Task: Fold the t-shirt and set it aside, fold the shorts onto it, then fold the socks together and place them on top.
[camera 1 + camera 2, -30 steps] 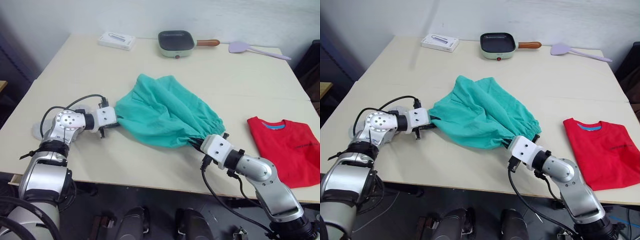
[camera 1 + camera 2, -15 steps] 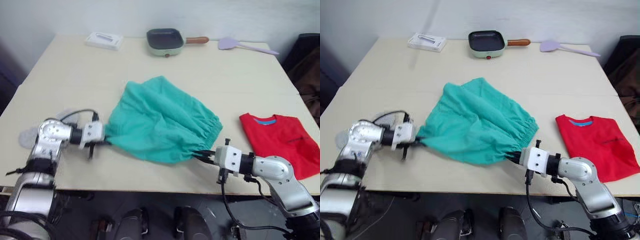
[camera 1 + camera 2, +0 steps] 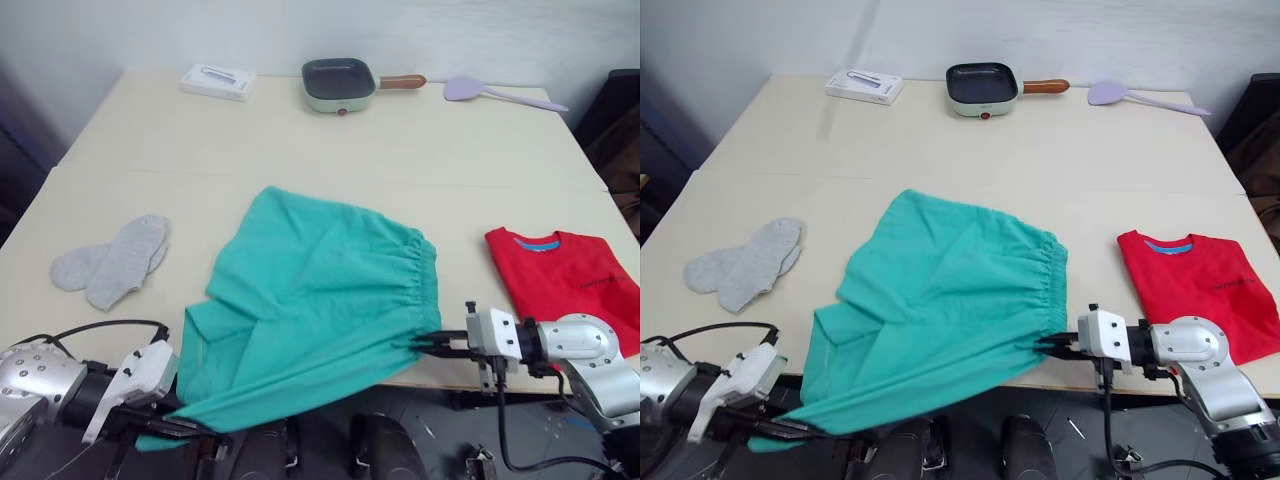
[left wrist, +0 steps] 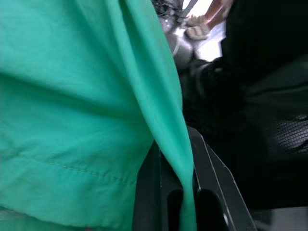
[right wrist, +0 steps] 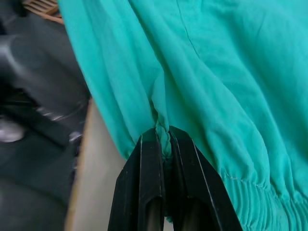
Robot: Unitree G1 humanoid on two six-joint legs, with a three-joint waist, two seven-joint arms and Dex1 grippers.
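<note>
My left gripper hangs just off the near edge of the desk, its jaws clamped on a fold at one corner of the shorts; from the wrist I see the teal cloth pinched between the black fingers. My right gripper sits at the near edge too, jaws closed on a bunch of cloth at the end of the gathered waistband, the fabric squeezed between its fingers. The shorts lie spread across the near middle of the desk, waistband toward my right, with the near hem drooping over the edge between my two grippers. The t-shirt lies folded at the right edge, apart from the shorts. The socks lie together on the left side, overlapping. At the far edge are a white box, a small pan and a lilac spatula
</note>
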